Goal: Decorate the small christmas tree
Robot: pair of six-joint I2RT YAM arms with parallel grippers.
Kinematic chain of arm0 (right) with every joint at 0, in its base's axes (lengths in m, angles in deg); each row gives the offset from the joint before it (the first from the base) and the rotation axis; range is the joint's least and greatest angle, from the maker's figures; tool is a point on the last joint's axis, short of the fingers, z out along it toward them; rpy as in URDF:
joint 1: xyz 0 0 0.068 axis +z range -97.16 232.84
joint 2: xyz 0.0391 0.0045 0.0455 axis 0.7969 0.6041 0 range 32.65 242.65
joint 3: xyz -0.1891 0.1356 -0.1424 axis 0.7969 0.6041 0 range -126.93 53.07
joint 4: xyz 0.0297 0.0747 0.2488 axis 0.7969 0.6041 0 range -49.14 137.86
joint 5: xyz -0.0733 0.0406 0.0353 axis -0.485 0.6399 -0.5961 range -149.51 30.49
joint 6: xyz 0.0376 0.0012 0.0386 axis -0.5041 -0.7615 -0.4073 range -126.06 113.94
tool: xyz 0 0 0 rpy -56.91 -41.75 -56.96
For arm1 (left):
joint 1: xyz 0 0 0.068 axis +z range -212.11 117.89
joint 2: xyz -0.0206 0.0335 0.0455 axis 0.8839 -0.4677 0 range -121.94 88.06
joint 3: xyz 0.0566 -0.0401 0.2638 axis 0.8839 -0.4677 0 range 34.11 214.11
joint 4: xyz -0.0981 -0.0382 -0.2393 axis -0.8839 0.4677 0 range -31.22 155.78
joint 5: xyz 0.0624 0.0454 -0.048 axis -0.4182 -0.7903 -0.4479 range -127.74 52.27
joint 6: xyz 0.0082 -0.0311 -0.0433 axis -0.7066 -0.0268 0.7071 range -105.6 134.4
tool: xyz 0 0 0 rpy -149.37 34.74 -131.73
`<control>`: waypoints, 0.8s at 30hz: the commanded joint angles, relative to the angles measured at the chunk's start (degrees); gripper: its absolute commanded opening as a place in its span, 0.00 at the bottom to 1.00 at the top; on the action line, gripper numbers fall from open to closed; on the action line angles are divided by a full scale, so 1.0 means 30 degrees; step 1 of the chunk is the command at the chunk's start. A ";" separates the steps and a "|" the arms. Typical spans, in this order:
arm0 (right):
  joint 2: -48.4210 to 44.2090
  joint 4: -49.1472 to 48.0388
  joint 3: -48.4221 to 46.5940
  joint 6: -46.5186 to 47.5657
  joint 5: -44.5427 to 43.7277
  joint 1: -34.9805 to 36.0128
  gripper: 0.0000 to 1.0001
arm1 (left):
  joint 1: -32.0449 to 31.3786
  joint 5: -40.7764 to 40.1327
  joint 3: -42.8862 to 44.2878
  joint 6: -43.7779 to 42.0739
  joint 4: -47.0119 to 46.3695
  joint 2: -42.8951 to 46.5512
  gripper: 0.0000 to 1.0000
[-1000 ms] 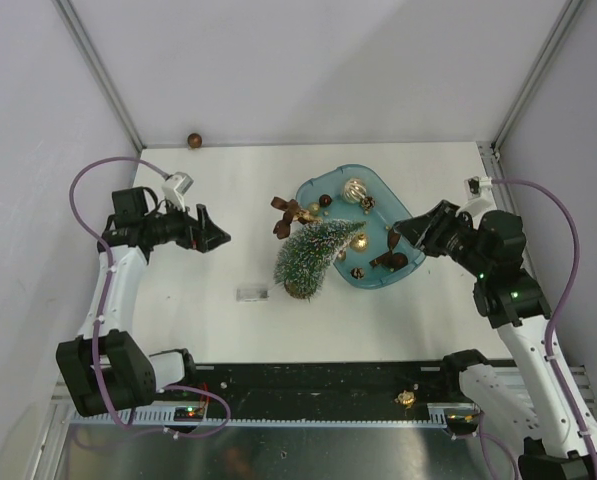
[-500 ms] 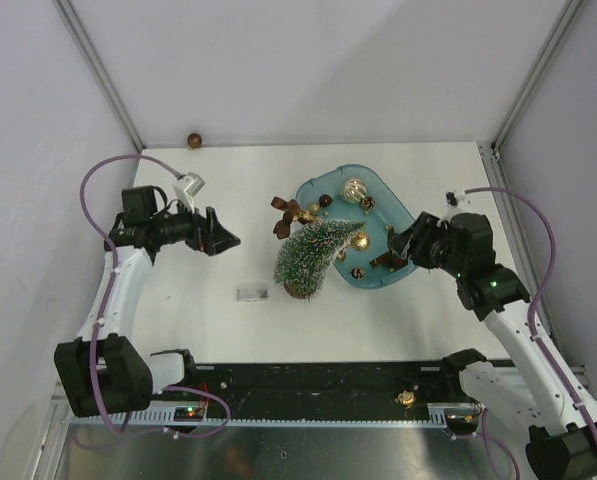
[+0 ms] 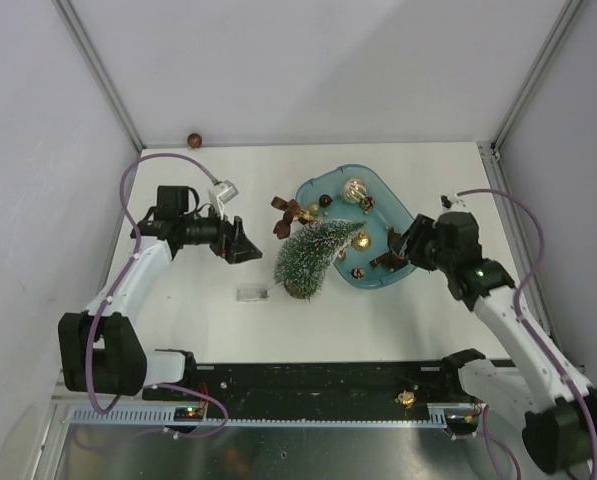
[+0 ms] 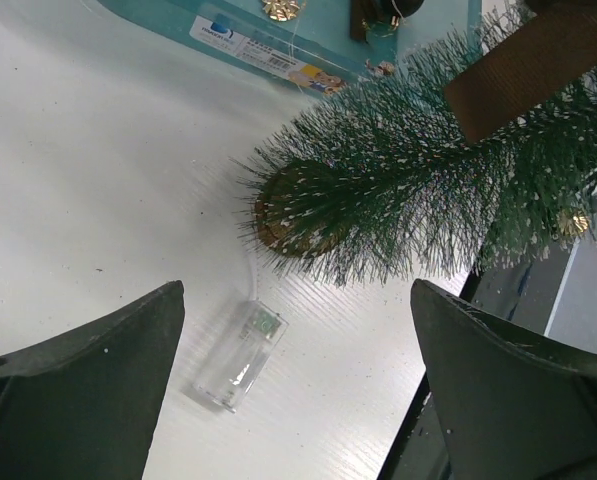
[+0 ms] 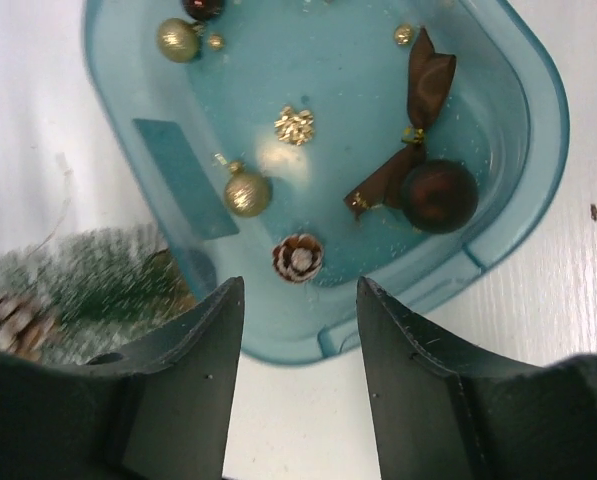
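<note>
- Left hand [image 3: 240, 243]: is sitting nearer the small christmas tree [image 3: 313, 255] than a second ago, having travelled rightward. Its fingers [image 4: 88, 380] are standing wide apart, gripping and touching nothing.
- Clear battery case [image 3: 252, 293]: is lying on the bench [image 3: 198, 320], just beside the tree's base.
- Tree: is lying tipped over, base on the bench, tip reaching over the rim of the teal tray [image 3: 311, 190].
- Right hand [image 3: 396, 243]: is hovering over the tray's near rim, closer than before. Its fingers [image 5: 178, 380] are parted and empty.

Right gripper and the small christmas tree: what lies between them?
The teal tray, holding ornaments, lies between the right gripper and the small christmas tree; the top external view shows it.
</note>
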 commanded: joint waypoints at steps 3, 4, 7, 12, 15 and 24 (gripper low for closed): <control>0.5586 -0.4915 -0.0886 0.0450 -0.1646 -0.0023 0.53 | -0.0119 0.0414 0.0235 -0.0673 -0.0853 -0.0663 1.00; 0.6436 -0.5259 -0.1377 0.0644 -0.2145 0.0035 0.53 | -0.0120 0.0296 0.0139 -0.0805 -0.0851 -0.0673 1.00; 0.9728 -0.5648 -0.3517 0.1571 -0.4112 0.0459 0.52 | -0.0069 0.0021 -0.0151 -0.1367 -0.0842 -0.0642 1.00; 1.4639 -0.5477 -0.6427 0.3580 -0.7160 0.0932 0.50 | 0.0499 0.0160 0.0120 -0.1502 -0.0869 -0.1513 1.00; 1.6495 -0.5346 -0.7755 0.4289 -0.8393 0.1000 0.49 | 0.0822 0.0319 0.0568 -0.1502 -0.0969 -0.2490 1.00; 1.9685 -0.4471 -1.0092 0.5378 -1.0096 0.1333 0.46 | 0.1167 0.0687 0.1212 -0.1915 -0.1085 -0.3590 1.00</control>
